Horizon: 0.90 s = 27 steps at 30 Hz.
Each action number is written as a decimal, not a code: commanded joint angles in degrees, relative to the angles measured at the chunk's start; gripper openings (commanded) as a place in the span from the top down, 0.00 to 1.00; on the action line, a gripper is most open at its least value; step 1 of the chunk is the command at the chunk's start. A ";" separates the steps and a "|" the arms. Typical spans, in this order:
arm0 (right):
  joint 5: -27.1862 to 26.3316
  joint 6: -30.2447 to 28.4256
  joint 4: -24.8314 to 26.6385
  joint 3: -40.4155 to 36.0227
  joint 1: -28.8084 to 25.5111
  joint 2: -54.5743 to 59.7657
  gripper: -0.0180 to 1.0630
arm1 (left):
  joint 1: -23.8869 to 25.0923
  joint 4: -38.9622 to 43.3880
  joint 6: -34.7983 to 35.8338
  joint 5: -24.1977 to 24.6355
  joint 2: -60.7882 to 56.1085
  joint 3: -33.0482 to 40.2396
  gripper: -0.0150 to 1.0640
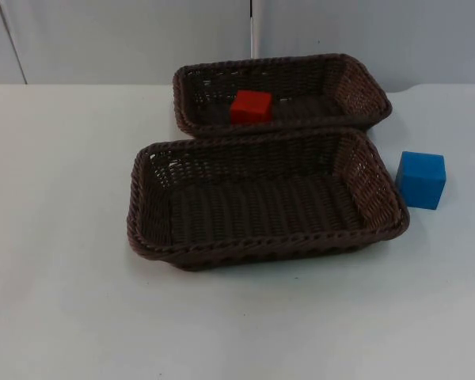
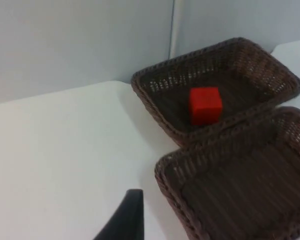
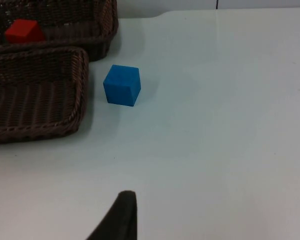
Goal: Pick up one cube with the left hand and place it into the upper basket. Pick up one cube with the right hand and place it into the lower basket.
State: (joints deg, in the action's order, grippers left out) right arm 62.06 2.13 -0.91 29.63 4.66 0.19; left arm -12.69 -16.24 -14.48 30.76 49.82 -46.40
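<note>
A red cube (image 1: 250, 107) lies inside the upper brown wicker basket (image 1: 356, 79), left of its middle. The lower basket (image 1: 146, 206) in front of it holds nothing. A blue cube (image 1: 421, 180) stands on the white table just right of the lower basket. My left gripper (image 2: 127, 220) hovers over bare table to the left of both baskets, well back from the red cube (image 2: 205, 104). My right gripper (image 3: 121, 215) waits over the table on the right, some way from the blue cube (image 3: 122, 85). Neither gripper holds anything that I can see.
The two baskets touch along their long sides. The grey partition wall (image 1: 127, 39) rises right behind the upper basket. White table (image 1: 55, 301) spreads to the left, the front and the far right of the baskets.
</note>
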 commanded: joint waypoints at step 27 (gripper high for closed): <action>-0.23 -0.05 0.07 -0.08 0.05 -0.19 0.01 | 0.13 3.31 6.27 8.29 -25.83 13.71 0.07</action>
State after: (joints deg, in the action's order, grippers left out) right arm 62.06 2.13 -0.91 29.63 4.66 0.19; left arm -12.69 -13.25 -8.69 38.59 24.20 -32.75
